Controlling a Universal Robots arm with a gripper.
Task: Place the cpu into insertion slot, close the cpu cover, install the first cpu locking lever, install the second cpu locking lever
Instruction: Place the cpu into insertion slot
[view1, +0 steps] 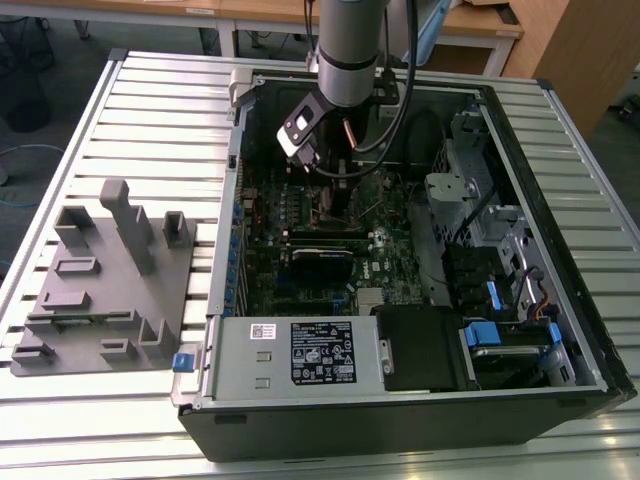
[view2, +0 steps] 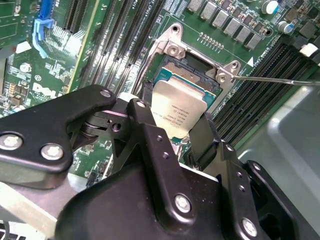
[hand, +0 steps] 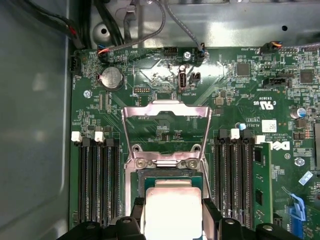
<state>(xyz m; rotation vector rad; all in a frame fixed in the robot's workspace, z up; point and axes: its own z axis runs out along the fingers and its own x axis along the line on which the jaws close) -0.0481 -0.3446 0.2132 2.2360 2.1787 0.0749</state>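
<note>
Above green board, cpu between jaws

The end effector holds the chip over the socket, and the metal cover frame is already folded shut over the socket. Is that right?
Not quite. The end effector holds the chip over the socket, but the cover frame is swung open, standing clear of the socket, as the first wrist view shows.

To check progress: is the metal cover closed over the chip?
No, the cover stands raised open beyond the chip, the green board showing through its cut-out.
</note>
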